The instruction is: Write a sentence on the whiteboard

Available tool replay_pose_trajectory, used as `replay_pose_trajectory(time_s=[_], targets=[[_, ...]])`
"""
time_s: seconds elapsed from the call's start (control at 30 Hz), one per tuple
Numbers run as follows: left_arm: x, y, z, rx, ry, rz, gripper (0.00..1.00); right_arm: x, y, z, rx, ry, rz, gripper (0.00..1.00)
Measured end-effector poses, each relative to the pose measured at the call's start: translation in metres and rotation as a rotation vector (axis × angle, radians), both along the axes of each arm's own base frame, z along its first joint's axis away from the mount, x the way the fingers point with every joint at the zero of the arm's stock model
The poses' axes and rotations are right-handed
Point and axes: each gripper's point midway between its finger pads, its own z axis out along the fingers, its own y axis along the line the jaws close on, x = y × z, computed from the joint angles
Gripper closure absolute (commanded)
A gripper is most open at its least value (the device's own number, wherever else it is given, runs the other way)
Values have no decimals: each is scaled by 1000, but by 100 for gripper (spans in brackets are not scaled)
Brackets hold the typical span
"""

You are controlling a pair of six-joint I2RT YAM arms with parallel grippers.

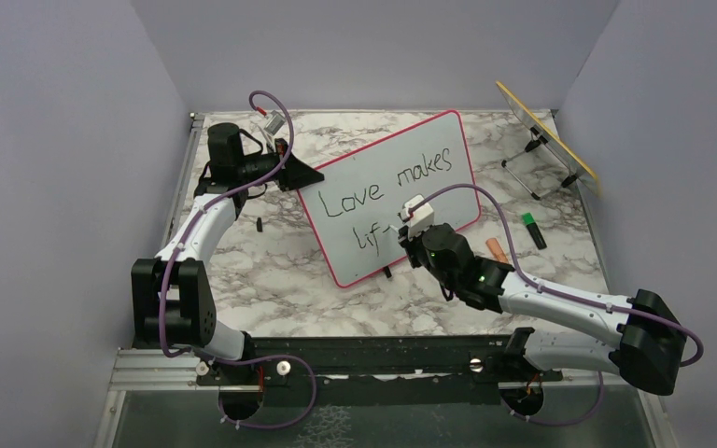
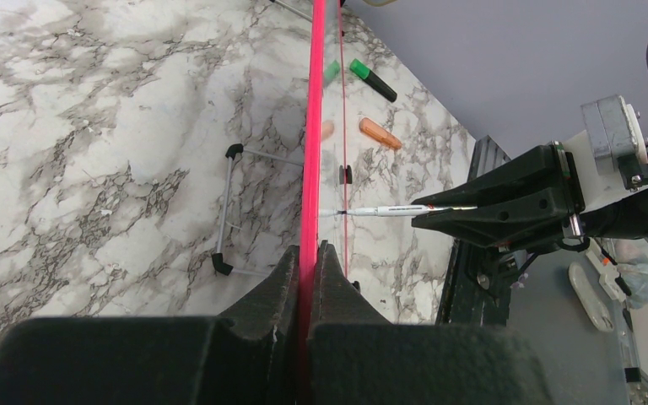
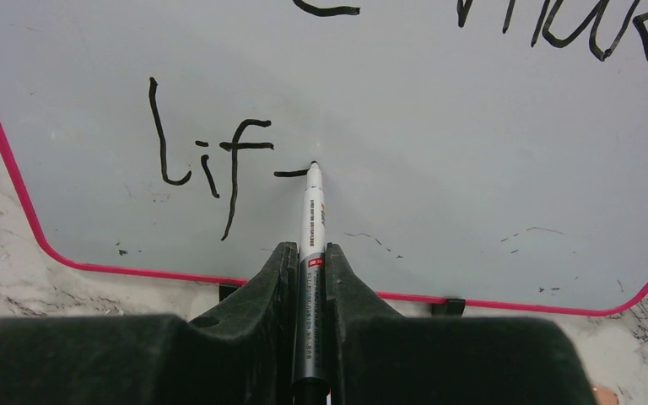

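Observation:
The whiteboard (image 1: 373,201), white with a thin pink-red frame, stands upright on the marble table. The sentence (image 1: 387,187) reads "Love makes" on its top line and "lif" plus a short dash (image 3: 211,160) on its second line. My left gripper (image 2: 308,251) is shut on the whiteboard's pink edge (image 2: 312,126), at the board's far left corner (image 1: 303,177). My right gripper (image 3: 305,250) is shut on a white-and-grey marker (image 3: 310,219). The marker's tip touches the board at the right end of the dash. From the left wrist the marker (image 2: 388,210) shows edge-on against the board.
A yellow-edged panel on a wire stand (image 1: 549,140) leans at the back right. A green-capped marker (image 1: 532,229) and an orange piece (image 1: 497,249) lie right of the board. A wire foot (image 2: 228,207) shows behind the board. The black base rail (image 1: 364,359) runs along the near edge.

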Motion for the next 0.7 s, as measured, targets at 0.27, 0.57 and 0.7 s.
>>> replay_pose_trajectory(time_s=[0.27, 0.57, 0.7], targets=[[0, 0, 0, 0, 0, 0, 100, -1, 2, 0, 4, 2, 9, 99], [0, 0, 1, 0, -2, -1, 100, 0, 8, 6, 35, -9, 26, 99], [0, 0, 1, 0, -1, -1, 100, 0, 9, 6, 38, -8, 33, 99]])
